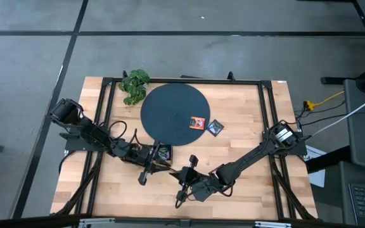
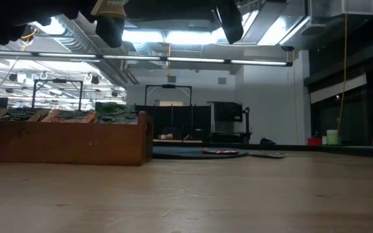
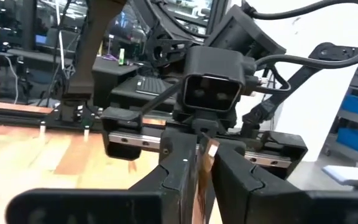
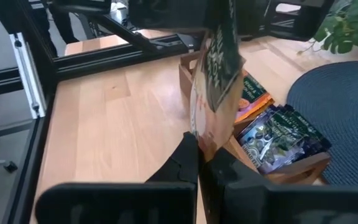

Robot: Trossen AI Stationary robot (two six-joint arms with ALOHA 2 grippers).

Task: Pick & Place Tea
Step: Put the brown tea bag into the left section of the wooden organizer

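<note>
Lower centre of the high view: the left end effector [image 1: 149, 166] and the right end effector [image 1: 184, 187] are meeting above the counter [image 1: 246, 190], the right one clenching the lower edge of a dark-green-and-tan tea sachet [image 4: 215, 81], while whether the left one's fingers [image 3: 179, 168] are gripping or letting go of the thin sachet edge [image 3: 204, 174] between them cannot be told. More sachets are filling the wooden tray [image 4: 291, 171], an orange-red one [image 1: 198, 121] is lying on the dark disc [image 1: 170, 107] and a dark one [image 1: 215, 128] just off its rim. Judged light, thin, crinkly and slippery, each is best pinched by an edge; no label writing is readable.
</note>
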